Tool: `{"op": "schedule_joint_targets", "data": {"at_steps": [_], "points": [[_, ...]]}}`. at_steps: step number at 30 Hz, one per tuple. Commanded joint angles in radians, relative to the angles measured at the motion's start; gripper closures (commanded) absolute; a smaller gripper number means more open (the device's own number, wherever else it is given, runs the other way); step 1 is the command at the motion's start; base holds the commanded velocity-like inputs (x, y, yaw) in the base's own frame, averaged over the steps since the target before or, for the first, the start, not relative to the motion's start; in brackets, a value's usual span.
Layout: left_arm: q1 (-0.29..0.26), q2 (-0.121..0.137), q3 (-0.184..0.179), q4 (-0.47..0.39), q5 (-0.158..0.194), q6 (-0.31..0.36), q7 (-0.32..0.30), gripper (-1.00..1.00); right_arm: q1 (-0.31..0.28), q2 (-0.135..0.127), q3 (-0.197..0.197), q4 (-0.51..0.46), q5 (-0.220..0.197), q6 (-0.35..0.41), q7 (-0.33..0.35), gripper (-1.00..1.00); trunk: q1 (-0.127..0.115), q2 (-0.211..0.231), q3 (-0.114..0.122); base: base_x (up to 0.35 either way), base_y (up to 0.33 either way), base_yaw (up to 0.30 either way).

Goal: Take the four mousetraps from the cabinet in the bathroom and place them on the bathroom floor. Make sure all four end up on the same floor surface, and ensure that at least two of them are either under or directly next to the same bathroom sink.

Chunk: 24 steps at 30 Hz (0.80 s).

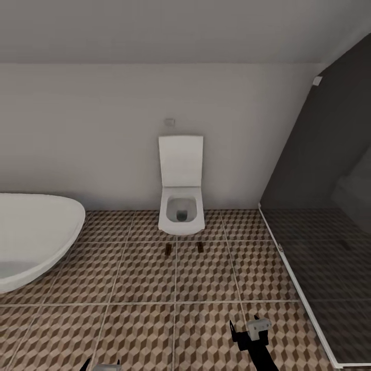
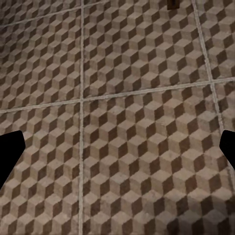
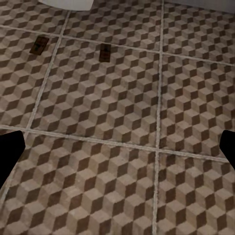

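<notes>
The brown, beige and cream cube-patterned tile floor (image 1: 154,288) lies open in front of the white wall-hung toilet with its lid raised (image 1: 180,203). Just in front of the toilet, two small flat brown wooden mousetraps (image 1: 169,250) (image 1: 200,246) lie on the tiles, slightly apart. Left of the toilet, the oval white bathtub (image 1: 36,237) bulges over the floor. Right of the toilet, a dark glass shower wall (image 1: 309,288) closes that side.

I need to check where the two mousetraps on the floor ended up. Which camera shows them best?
The right wrist view: both mousetraps lie flat on the bathroom floor, large enough to show their outlines. The head view shows them as small dark marks before the toilet. The left wrist view catches one at its edge.
</notes>
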Motion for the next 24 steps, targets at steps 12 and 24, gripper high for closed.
{"op": "schedule_joint_targets", "data": {"at_steps": [12,24], "points": [[-0.001,-0.001,-0.009,0.003,0.005,-0.004,0.003,-1.00,-0.001,0.000,0.005,0.001,0.008,-0.002,-0.010,-1.00,-0.046,0.084,0.037,0.000,0.000,0.000],[-0.001,-0.002,-0.009,0.003,0.005,-0.004,0.003,-1.00,-0.001,0.000,0.005,0.001,0.008,-0.002,-0.010,-1.00,-0.092,0.168,0.074,0.000,0.000,0.000]]}}
